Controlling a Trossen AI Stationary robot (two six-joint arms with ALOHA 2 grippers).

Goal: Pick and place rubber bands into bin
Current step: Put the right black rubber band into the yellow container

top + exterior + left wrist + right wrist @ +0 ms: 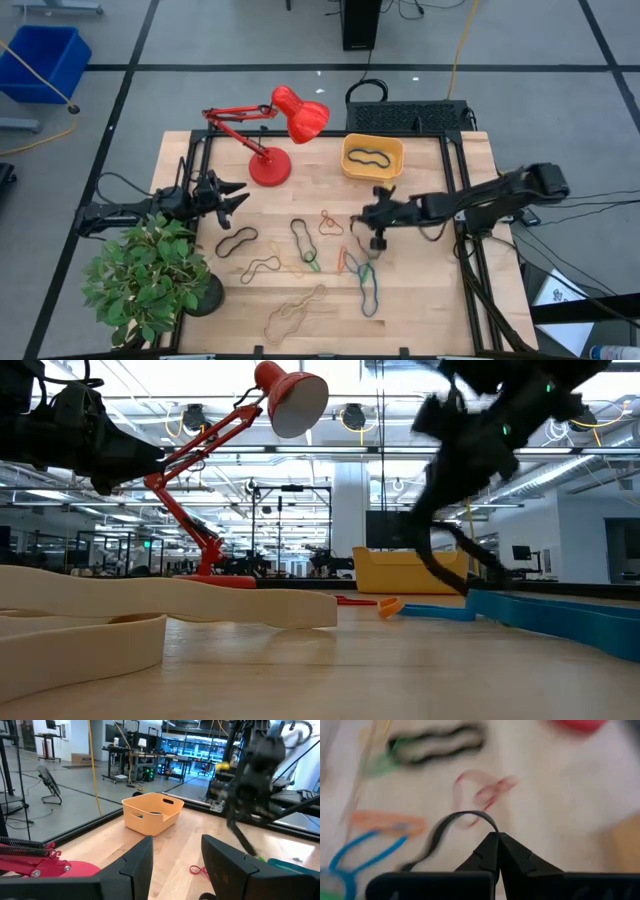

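My right gripper (374,228) (497,835) hangs above the table's middle, shut on a black rubber band (451,821) that also shows dangling in the low view (452,560). Several more rubber bands lie flat on the wood: black (237,241), black-and-green (303,240), red (330,222), orange (345,258), blue-green (368,285) and tan (295,310). The orange-yellow bin (350,168) (150,815) stands at the far edge with a black band (368,156) inside. My left gripper (235,195) (175,847) waits open at the table's left, pointing level. My right gripper pinches one strand of the black rubber band (489,826) between its two shut fingertips. The fingers slant down from the table's right side. The band arches out of the tips and hangs slack below them; whether its lower end (488,582) is on the table I cannot tell.
A red desk lamp (270,165) stands at the far left of the table, its head (305,115) reaching toward the bin. A potted plant (150,275) fills the near left corner. Open wood lies between the bands and the bin.
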